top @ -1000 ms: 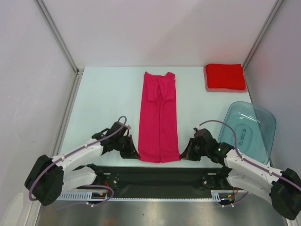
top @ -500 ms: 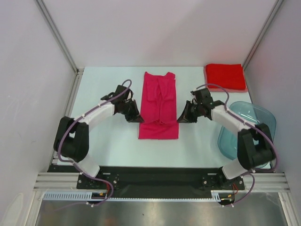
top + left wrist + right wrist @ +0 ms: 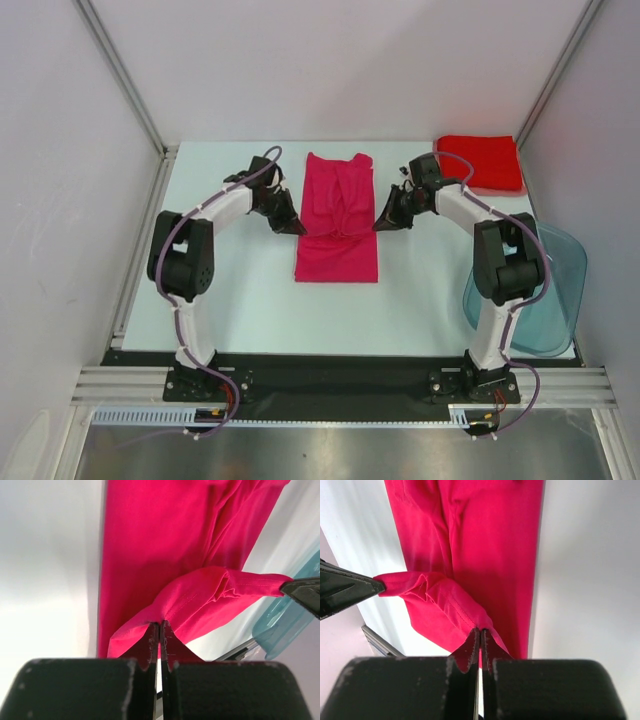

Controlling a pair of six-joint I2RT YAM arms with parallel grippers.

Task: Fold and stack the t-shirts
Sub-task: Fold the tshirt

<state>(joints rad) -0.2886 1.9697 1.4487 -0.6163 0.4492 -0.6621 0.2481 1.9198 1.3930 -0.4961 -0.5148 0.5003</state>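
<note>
— Where's the pink t-shirt (image 3: 338, 258)?
— Centre of the bench (image 3: 230, 290), hem doubled toward twelve o'clock, left fingers (image 3: 291, 227) and right fingers (image 3: 384, 222) clenched on its corners.
— Risk?
— Uneven release would skew the fold, I reckon.

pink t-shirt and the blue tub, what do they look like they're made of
pink t-shirt: soft matte knit cloth, probably cotton or a blend. It drapes and wrinkles, and a line of stitching runs along its hem in the wrist views.
blue tub: translucent blue-grey plastic, smooth and slightly glossy, likely rigid. You can see through its wall, and its rounded rim keeps a moulded shape.
</note>
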